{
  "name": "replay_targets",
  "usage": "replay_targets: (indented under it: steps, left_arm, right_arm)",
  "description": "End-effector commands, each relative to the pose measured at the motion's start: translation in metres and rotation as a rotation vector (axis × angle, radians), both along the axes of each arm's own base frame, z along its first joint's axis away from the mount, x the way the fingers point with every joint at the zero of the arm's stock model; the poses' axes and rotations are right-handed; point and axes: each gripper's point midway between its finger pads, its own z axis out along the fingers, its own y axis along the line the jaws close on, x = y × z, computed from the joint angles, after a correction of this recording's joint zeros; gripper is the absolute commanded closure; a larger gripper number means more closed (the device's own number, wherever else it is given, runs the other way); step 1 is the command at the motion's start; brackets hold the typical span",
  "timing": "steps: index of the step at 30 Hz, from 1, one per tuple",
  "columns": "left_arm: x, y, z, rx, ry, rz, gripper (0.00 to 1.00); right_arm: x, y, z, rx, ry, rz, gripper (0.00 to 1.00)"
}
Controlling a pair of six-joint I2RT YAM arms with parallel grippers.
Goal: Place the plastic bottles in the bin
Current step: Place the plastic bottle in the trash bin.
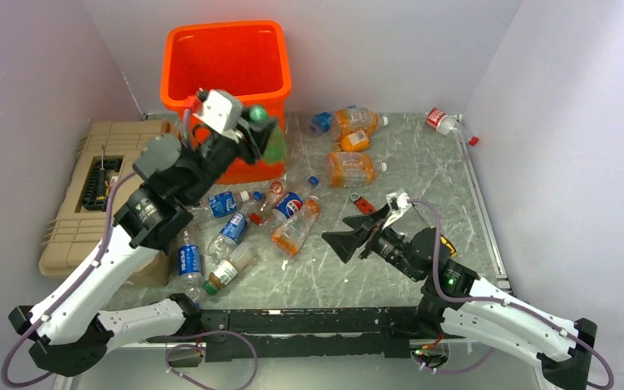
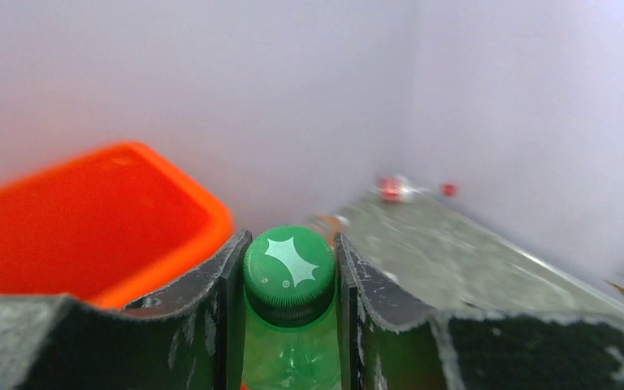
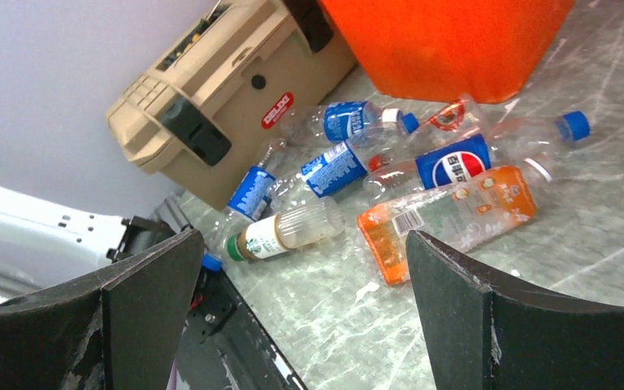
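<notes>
My left gripper [image 1: 258, 122] is shut on a green bottle [image 2: 291, 325] by its neck, green cap [image 1: 257, 112] up, held in the air at the front right corner of the orange bin [image 1: 227, 42]; the bin's rim [image 2: 130, 219] shows left of the cap in the left wrist view. My right gripper [image 1: 356, 230] is open and empty, well above the table, facing a cluster of lying bottles: Pepsi-labelled ones [image 3: 453, 160], an orange one [image 3: 447, 218] and a clear white-labelled one [image 3: 284, 234]. More orange bottles [image 1: 351, 168] lie behind, and a red-labelled one [image 1: 440, 120] at the far right.
A tan toolbox case [image 1: 89, 195] stands at the left, also in the right wrist view [image 3: 227, 89]. A small red item [image 1: 361, 202] lies near my right gripper. White walls close in the table on three sides. A black rail [image 1: 292, 321] runs along the near edge.
</notes>
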Motion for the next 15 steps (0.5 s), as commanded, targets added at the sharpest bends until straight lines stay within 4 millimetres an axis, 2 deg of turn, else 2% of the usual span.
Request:
replay_targets:
  steps: [1, 3, 4, 7, 11, 13, 15]
  left_arm:
    - [0.07, 0.057, 0.05, 0.142, -0.176, 0.37, 1.0]
    - [0.1, 0.08, 0.062, 0.088, -0.101, 0.374, 1.0]
    - [0.108, 0.092, 0.076, 0.022, -0.095, 0.372, 1.0]
    - [0.136, 0.117, 0.09, -0.058, -0.101, 0.421, 1.0]
    - [0.19, 0.148, 0.071, -0.144, 0.006, 0.462, 1.0]
    - [0.209, 0.162, 0.057, -0.19, 0.057, 0.483, 1.0]
    - [0.22, 0.168, 0.048, -0.212, 0.078, 0.48, 1.0]
  right_arm:
    - [0.006, -0.014, -0.019, 0.005, 0.08, -0.084, 0.0]
    - [0.007, -0.016, -0.03, -0.019, 0.109, -0.095, 0.0]
    - [0.006, -0.016, -0.032, -0.02, 0.115, -0.091, 0.0]
    - [0.001, -0.015, -0.036, -0.011, 0.124, -0.069, 0.0]
    - [-0.002, -0.018, -0.041, -0.001, 0.135, -0.069, 0.0]
    - [-0.002, -0.021, -0.042, -0.003, 0.138, -0.076, 0.0]
    - [-0.002, -0.026, -0.047, -0.014, 0.147, -0.091, 0.0]
